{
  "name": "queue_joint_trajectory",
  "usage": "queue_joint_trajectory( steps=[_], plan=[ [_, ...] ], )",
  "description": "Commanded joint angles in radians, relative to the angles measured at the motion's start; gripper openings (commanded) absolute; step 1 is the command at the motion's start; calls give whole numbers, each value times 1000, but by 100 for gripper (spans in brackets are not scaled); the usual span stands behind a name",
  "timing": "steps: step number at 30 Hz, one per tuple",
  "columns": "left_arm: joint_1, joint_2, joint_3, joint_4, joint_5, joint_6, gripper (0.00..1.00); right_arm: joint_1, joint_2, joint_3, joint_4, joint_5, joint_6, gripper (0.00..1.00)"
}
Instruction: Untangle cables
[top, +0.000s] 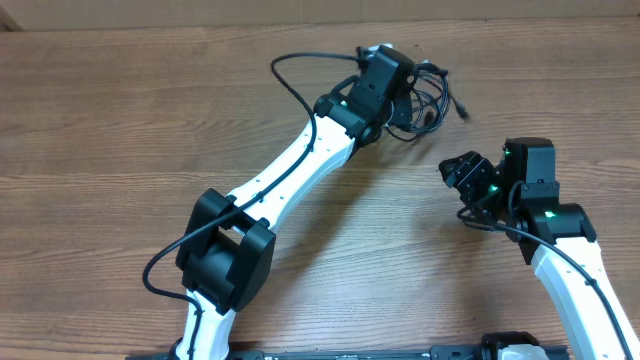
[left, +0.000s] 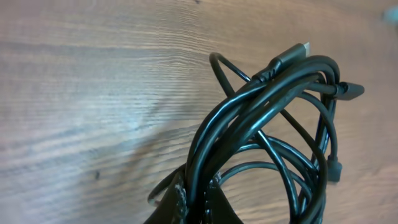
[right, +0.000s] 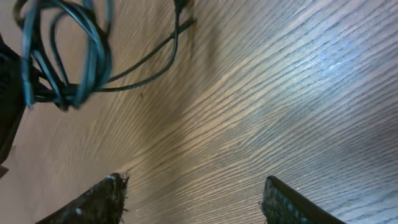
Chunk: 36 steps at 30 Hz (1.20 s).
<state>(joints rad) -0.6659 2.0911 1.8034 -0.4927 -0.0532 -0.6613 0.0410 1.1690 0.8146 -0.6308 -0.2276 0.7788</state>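
Note:
The cables (top: 428, 100) are a knot of thin black cords at the far middle of the wooden table, with one plug end (top: 462, 111) sticking out to the right. My left gripper (top: 402, 100) is shut on the bundle. In the left wrist view several loops of the cables (left: 267, 106) rise from between the pinched fingers (left: 180, 202), and a silver-tipped plug (left: 293, 54) sits on top. My right gripper (top: 452, 176) hangs open below and to the right of the tangle, apart from it. Its fingers (right: 102, 199) have only bare wood between them, and the cables (right: 62, 62) lie at the upper left.
The white left arm (top: 290, 170) stretches diagonally from the front left to the tangle, its own thick black cable (top: 290, 75) looping above it. The right arm (top: 575, 270) stands at the front right. Bare wood table (top: 120, 130) spreads to the left.

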Motion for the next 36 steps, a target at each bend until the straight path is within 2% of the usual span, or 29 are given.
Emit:
queue_joint_trajectory(
  steps=[1, 6, 7, 10, 12, 15, 19, 23, 27, 28, 30, 36],
  plan=[
    [-3, -40, 19, 10, 58, 286, 4, 5, 0, 10, 8, 10, -1, 72],
    [-1, -50, 19, -33, 80, 594, 4, 5, 0, 10, 8, 10, -13, 75],
    [3, -69, 19, -88, 79, 699, 4, 5, 0, 10, 8, 11, -27, 75],
    [11, -134, 19, -206, 80, 839, 4, 3, 0, 10, 13, 3, -28, 76],
    [13, -208, 19, -365, 79, 991, 4, 3, 0, 10, 27, -35, -67, 77],
    [13, -277, 19, -524, 80, 1106, 4, 3, 0, 10, 73, -154, -214, 78],
    [33, -349, 19, -636, 80, 1229, 4, 4, 0, 10, 122, -308, -341, 78],
    [69, -397, 19, -663, 104, 1249, 4, 4, 0, 10, 148, -472, -497, 79],
    [133, -432, 19, -656, 266, 1255, 4, 4, 0, 10, 159, -545, -550, 79],
    [166, -442, 19, -656, 357, 1278, 4, 3, 0, 10, 166, -545, -540, 79],
    [230, -453, 19, -659, 515, 1334, 4, 4, 0, 10, 172, -546, -521, 79],
    [373, -455, 19, -743, 832, 1561, 4, 4, 0, 10, 233, -655, -517, 79]
  ],
)
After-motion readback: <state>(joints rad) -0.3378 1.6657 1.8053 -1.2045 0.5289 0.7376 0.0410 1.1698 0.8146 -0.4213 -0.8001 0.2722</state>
